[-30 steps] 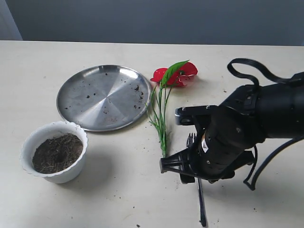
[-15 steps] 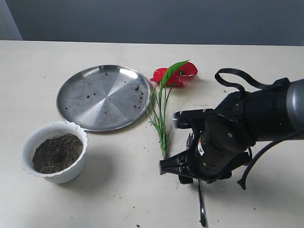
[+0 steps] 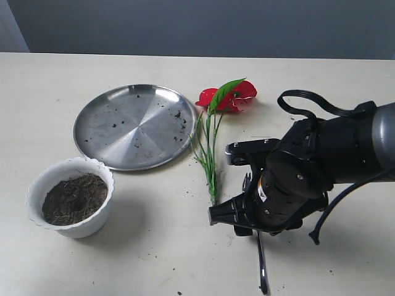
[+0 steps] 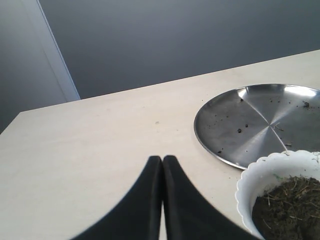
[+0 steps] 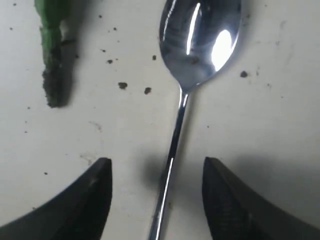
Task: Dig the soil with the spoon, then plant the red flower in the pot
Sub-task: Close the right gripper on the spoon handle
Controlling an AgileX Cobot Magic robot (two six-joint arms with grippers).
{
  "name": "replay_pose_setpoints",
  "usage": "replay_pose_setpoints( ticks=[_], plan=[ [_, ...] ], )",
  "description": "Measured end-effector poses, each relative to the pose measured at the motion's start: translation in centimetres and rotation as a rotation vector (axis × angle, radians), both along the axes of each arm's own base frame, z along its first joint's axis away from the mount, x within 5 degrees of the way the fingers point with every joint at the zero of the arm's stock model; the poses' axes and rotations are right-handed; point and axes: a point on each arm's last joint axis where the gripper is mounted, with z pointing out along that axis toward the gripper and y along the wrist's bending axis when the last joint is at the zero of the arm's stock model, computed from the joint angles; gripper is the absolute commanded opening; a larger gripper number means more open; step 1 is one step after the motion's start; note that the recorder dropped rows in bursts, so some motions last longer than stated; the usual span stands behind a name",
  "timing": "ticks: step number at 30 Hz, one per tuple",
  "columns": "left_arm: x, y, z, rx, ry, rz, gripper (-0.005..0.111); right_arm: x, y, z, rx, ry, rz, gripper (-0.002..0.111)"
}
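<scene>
Spoon [image 5: 178, 120] first: it lies flat on the tabletop [image 3: 49, 80] with its thin handle running between the two fingers of the right gripper [image 5: 156, 165], which stand wide apart on either side and do not touch it. Over the last second the right arm has swung in a little toward the flower stems and settled low over the spoon; in the last half second it has barely moved, and the fingers have kept the same wide spread throughout. The spoon itself has not shifted. I take this to mean the approach is finished and the next thing is to close on the handle — no digging has begun. Just beside the spoon's bowl is the cut end of the stems of the red flower [image 3: 237, 95], which lies on its side between the gripper and the steel plate [image 3: 136, 126], its petals at the far end. Well apart, in front of the plate at its near left, the white pot [image 3: 86, 229] stands upright with the soil [image 3: 74, 198] filling it, seemingly undisturbed. The left gripper [image 4: 162, 162] hangs near the pot with its fingers pressed together on nothing — idle for now.
</scene>
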Motion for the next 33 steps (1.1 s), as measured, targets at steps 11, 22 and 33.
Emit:
replay_pose_setpoints(
  ticks=[11, 22, 33],
  plan=[
    [0.00, 0.00, 0.00, 0.000, 0.000, 0.000, 0.000, 0.01, 0.02, 0.00, 0.002, -0.001, 0.000, 0.053],
    [0.00, 0.00, 0.00, 0.000, 0.000, 0.000, 0.000, 0.01, 0.01, 0.00, 0.001, -0.001, 0.001, 0.042],
    [0.00, 0.00, 0.00, 0.000, 0.000, 0.000, 0.000, -0.02, -0.04, -0.01, -0.005, 0.003, -0.002, 0.050]
  ],
)
